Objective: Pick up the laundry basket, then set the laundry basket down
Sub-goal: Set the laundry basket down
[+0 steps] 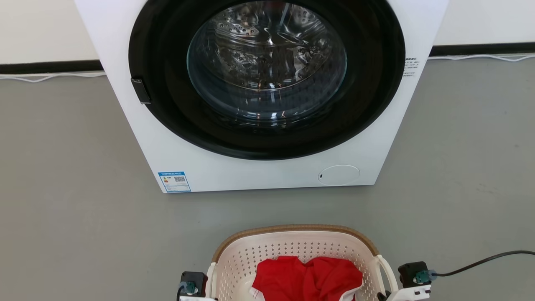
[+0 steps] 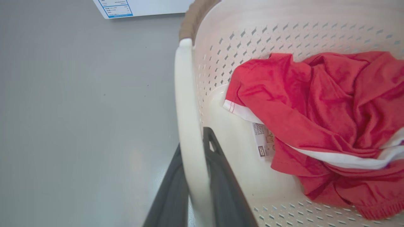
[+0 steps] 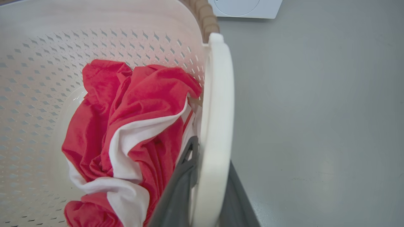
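My left end effector (image 2: pixel 193 148) and right end effector (image 3: pixel 212 157) each pinch a white loop handle (image 2: pixel 186 94) of the cream-white perforated plastic laundry basket (image 1: pixel 292 246), low before the white washing machine (image 1: pixel 259 175); uneven lifting could tilt it or slip a handle free.

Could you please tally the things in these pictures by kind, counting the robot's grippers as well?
washing machine: 1
laundry basket: 1
red garment: 1
grippers: 2, the left gripper and the right gripper, each shut on the laundry basket
total: 5
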Motion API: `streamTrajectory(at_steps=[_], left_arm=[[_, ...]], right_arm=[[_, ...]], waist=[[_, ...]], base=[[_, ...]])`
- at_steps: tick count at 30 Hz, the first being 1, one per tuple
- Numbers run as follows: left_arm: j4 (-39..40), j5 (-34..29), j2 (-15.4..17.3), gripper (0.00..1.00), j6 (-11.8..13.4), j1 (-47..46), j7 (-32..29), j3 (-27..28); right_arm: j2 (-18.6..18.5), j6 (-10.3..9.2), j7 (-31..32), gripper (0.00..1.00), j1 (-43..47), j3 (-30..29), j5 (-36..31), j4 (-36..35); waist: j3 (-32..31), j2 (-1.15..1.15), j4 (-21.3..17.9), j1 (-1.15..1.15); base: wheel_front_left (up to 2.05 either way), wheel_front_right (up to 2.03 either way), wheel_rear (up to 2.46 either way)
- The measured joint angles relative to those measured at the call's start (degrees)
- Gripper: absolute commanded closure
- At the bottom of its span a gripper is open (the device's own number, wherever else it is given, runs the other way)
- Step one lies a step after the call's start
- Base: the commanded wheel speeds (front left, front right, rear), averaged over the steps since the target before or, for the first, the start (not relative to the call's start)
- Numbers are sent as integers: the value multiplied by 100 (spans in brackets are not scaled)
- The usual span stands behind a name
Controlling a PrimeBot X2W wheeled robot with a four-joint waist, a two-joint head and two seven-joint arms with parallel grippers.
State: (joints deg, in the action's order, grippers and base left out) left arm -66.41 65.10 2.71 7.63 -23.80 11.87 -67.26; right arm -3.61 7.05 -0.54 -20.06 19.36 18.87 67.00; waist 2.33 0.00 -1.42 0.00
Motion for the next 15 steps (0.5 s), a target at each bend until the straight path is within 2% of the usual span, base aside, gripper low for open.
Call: streamTrajectory(at_steps=[15], left_arm=[[-52,48,4,100,0,-468,83,-63]], right_arm=[[-2,-1,-215,100,-442,-32,22,42]], waist=[[503,0,42,0]], base=[[0,0,0]])
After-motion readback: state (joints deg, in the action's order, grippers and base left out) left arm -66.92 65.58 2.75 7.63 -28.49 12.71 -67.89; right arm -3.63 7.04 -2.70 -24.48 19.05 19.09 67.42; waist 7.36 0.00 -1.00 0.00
